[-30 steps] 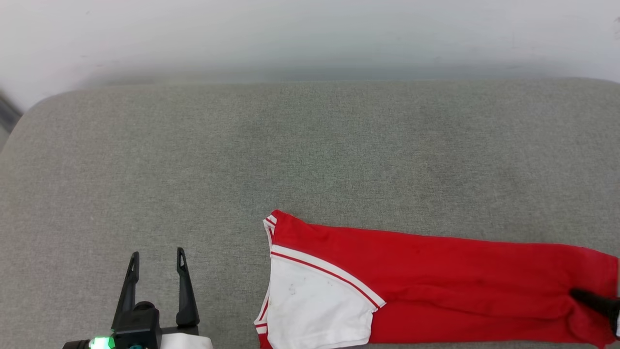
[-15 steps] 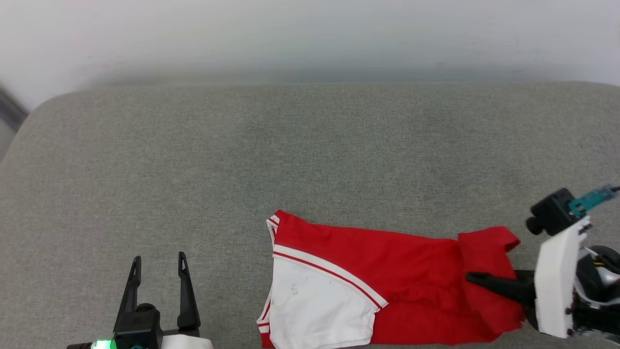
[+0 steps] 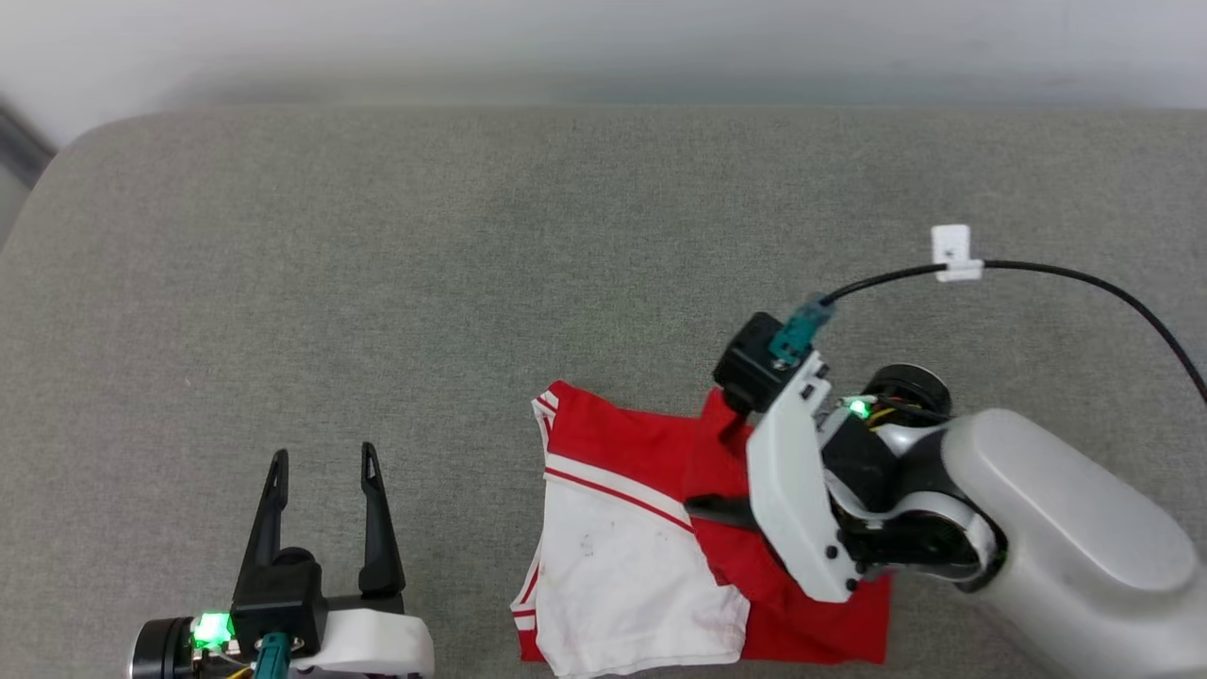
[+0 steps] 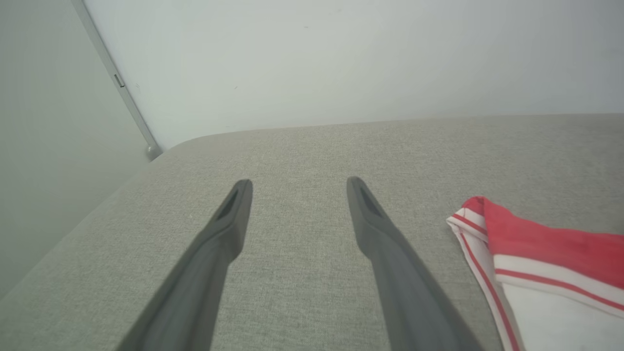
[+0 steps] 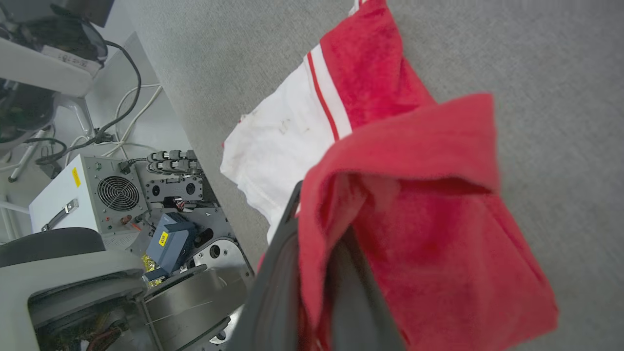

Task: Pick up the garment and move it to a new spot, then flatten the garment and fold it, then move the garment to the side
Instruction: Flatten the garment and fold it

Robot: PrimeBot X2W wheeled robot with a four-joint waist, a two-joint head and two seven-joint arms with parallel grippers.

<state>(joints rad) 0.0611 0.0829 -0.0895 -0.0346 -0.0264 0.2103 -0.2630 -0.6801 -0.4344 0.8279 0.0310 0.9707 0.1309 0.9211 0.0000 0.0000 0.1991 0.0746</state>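
The left end effector [image 3: 324, 453] is near the front edge of the grey cushion [image 3: 377, 236], toward its left corner. Its two dark fingers [image 3: 380, 528] are spread wide and point at the far edge. The right end effector [image 3: 700, 509] points left, pinched tight on a fold of the garment [image 3: 622, 585]. Its pale forearm [image 3: 1066, 528] slants in from the front right.

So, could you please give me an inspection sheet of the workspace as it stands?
Surface: grey woven fabric cushion, rounded corner.
Job's things: red jersey-style garment with white sleeve and striped trim at the near edge, one red end lifted and doubled over the rest.
Clutter: nothing seen.
Tools: left tool open, holding nothing, apart from the garment; right tool shut on the garment's red end.
Cables: black cable with white clip arcing to the right wrist; loose cables on the floor.
Surroundings: pale wall; white equipment box with fan grille on the floor.
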